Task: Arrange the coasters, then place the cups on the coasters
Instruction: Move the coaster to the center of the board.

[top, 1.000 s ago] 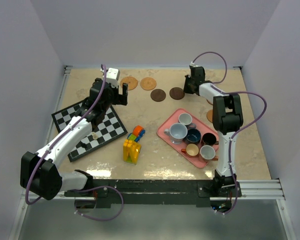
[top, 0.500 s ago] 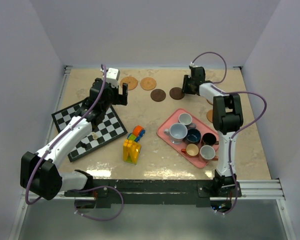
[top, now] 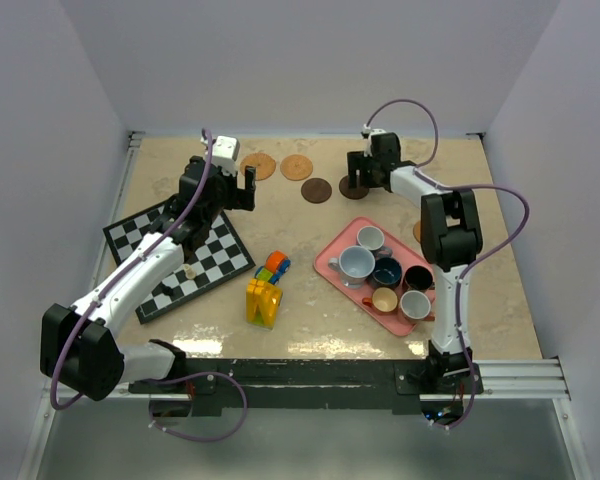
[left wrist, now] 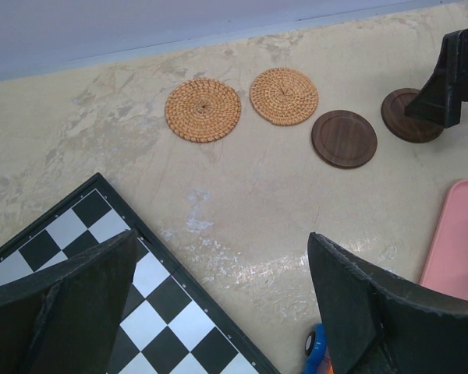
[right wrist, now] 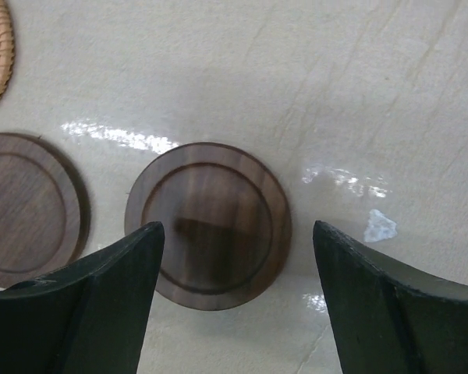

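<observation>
Right arm (top: 442, 225): swung leftward along the far side of the bench (top: 300, 228) since the earlier frame, and its jaws have gone from shut to wide apart; left arm (top: 145, 268) unchanged. Right jaws: spread, holding nothing, poised over the rightmost dark brown coaster (right wrist: 208, 224), which lies flat on the bench. In the wrist view one finger (right wrist: 86, 304) stands to each side of it; whether they touch the disc cannot be told. Left jaws: spread wide, empty, raised near the far corner of the chessboard (top: 180, 255). Coasters, four in a slightly bowed row along the far side, left to right: first woven orange-tan coaster (left wrist: 203, 109); second woven orange-tan coaster (left wrist: 284, 96), just beside it but apart; left dark brown coaster (left wrist: 344, 139); then the one under the right jaws. Cups, six, all upright in the pink tray (top: 333, 250), well apart from the row: grey-white cup (top: 370, 238), large pale blue cup (top: 353, 263), navy cup (top: 387, 271), black cup (top: 418, 277), tan cup (top: 384, 300), small pale cup (top: 414, 305). Toy blocks (top: 265, 290): a colourful cluster between chessboard and tray.
</observation>
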Robot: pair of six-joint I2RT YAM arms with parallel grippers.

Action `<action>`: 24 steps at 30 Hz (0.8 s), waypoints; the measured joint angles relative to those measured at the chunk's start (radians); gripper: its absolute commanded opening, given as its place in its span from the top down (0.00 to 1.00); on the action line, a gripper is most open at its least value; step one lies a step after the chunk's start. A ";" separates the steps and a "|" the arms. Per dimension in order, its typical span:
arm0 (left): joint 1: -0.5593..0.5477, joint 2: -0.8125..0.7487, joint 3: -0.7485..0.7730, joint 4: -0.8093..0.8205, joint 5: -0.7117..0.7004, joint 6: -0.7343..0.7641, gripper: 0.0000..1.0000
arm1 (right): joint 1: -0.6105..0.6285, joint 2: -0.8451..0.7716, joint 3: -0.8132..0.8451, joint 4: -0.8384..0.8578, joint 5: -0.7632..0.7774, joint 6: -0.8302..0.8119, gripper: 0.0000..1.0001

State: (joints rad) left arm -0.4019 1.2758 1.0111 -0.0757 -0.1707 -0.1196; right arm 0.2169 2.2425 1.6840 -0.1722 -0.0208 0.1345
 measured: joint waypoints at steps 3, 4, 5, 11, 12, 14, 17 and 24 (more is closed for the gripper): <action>0.000 0.000 -0.001 0.000 0.000 0.000 0.05 | 0.027 -0.004 0.000 -0.001 0.006 -0.061 0.16; 0.000 0.000 -0.002 0.000 0.000 0.000 0.05 | 0.036 -0.005 0.002 -0.001 0.009 -0.084 0.16; 0.000 0.000 -0.002 0.000 0.000 0.000 0.05 | 0.044 -0.005 0.005 -0.002 0.010 -0.101 0.16; 0.000 0.000 -0.004 0.001 0.001 0.000 0.06 | 0.098 -0.007 0.050 0.007 0.005 -0.178 0.23; 0.000 0.000 -0.004 0.001 0.001 0.000 0.06 | 0.104 -0.007 0.054 0.012 0.000 -0.181 0.25; 0.000 0.000 -0.005 0.002 0.001 0.000 0.05 | 0.114 -0.007 0.064 0.020 -0.021 -0.183 0.28; 0.000 0.000 -0.006 0.001 0.002 0.000 0.05 | 0.126 -0.006 0.095 0.022 -0.056 -0.182 0.37; 0.000 0.001 -0.008 0.002 0.009 -0.001 0.06 | 0.166 0.043 0.266 0.048 -0.117 -0.182 0.51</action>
State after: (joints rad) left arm -0.4019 1.2766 1.0035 -0.0734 -0.1619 -0.1204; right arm 0.3828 2.2852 1.9499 -0.1242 -0.1375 -0.0471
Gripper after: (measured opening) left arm 0.944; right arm 0.544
